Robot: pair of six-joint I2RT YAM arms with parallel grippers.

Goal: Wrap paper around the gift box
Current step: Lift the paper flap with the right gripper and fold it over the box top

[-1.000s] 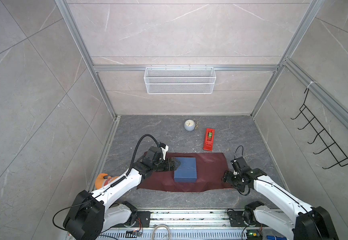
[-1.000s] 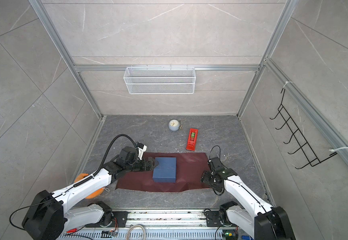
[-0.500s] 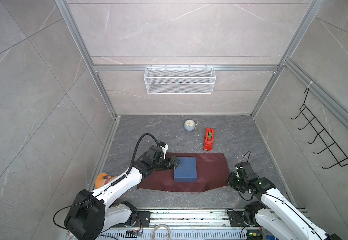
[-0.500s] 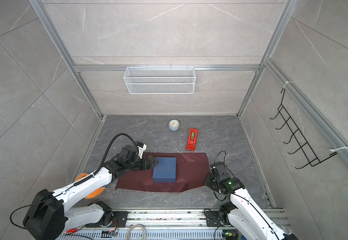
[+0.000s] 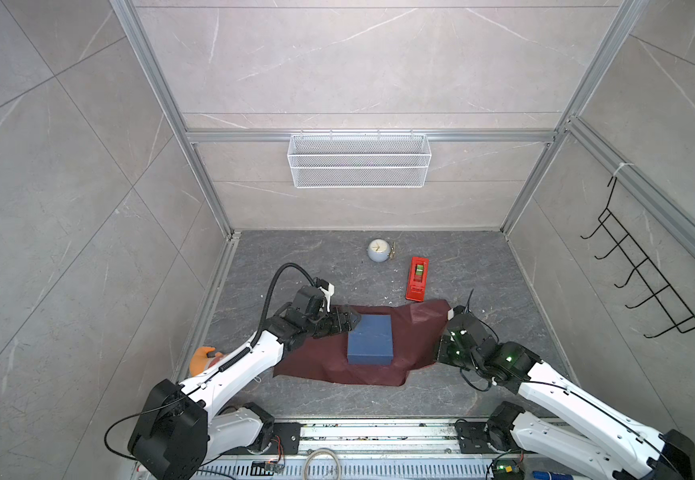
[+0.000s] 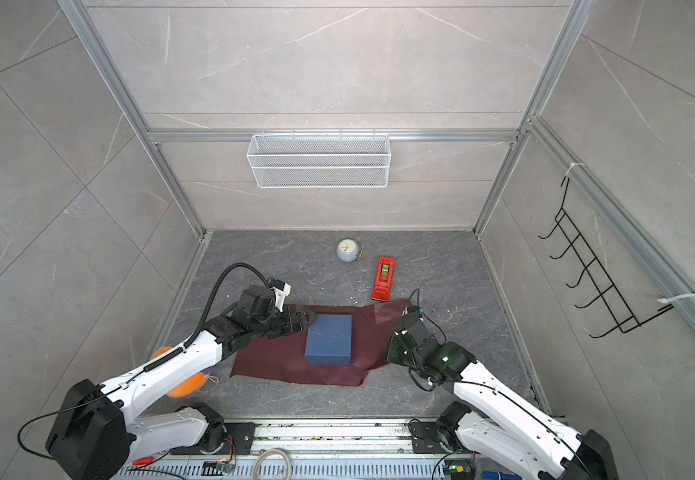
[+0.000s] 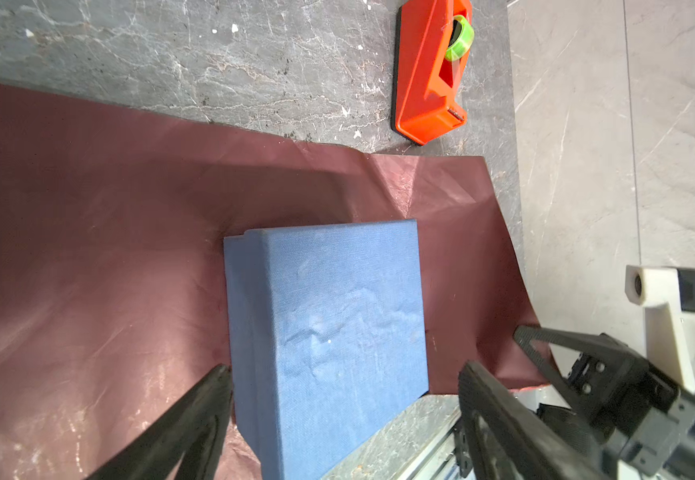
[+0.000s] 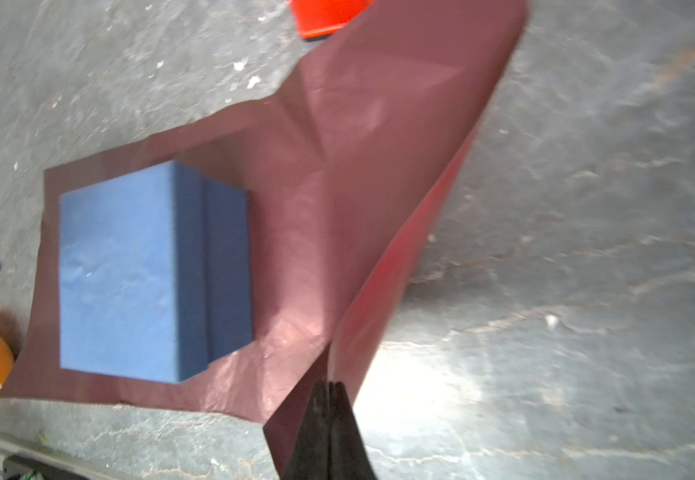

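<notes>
Top views: gift box (image 5: 370, 345) lies flat mid-sheet on paper (image 5: 316, 365); tape dispenser (image 5: 416, 278) sits just beyond the sheet's far edge.
Left wrist view: left gripper (image 7: 344, 368) fingers spread wide, straddling the box, unclamped.
Right wrist view: right gripper (image 8: 329, 388) clenched on the paper's edge; edge raised, red underside showing.

We count on the bench: one gift box (image 5: 370, 345), one paper (image 5: 321, 361) sheet, one red tape dispenser (image 5: 417, 277), one small round clock (image 5: 378, 250), one orange object (image 5: 201, 358). Walls: one wire basket (image 5: 358, 166), one black hook rack (image 5: 645, 282). Two hands: left hand (image 5: 352, 323), right hand (image 8: 329, 390).
</notes>
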